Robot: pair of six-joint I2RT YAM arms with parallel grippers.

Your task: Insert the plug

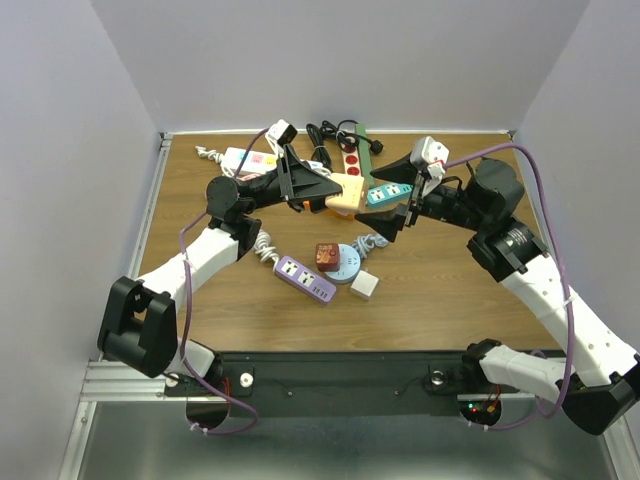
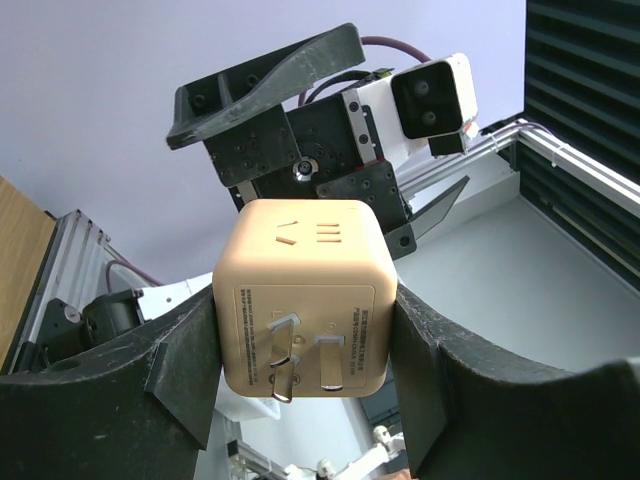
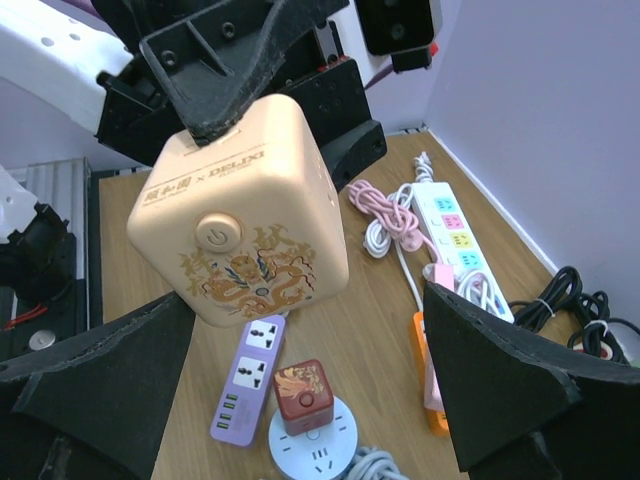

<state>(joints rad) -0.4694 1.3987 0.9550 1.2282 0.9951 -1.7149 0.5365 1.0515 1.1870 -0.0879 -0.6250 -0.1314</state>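
My left gripper (image 1: 333, 192) is shut on a beige cube plug (image 1: 347, 190) and holds it in the air over the middle of the table. In the left wrist view the cube (image 2: 305, 300) sits squeezed between both fingers (image 2: 175, 385), with its metal prongs (image 2: 310, 360) facing the camera. My right gripper (image 1: 387, 198) is wide open just right of the cube and faces it. In the right wrist view the cube (image 3: 245, 225) shows a dragon print and a power button, apart from my open fingers (image 3: 500, 370). A purple power strip (image 3: 245, 390) lies on the table below.
A red cube (image 1: 326, 256) is plugged into a round white socket (image 1: 345, 268) beside the purple strip (image 1: 305, 278). A white cube (image 1: 365, 286) lies nearby. Teal (image 1: 388, 194), red-buttoned (image 1: 352, 158), orange (image 3: 425, 385) and white (image 3: 450, 220) strips and black cables (image 1: 325, 135) crowd the back.
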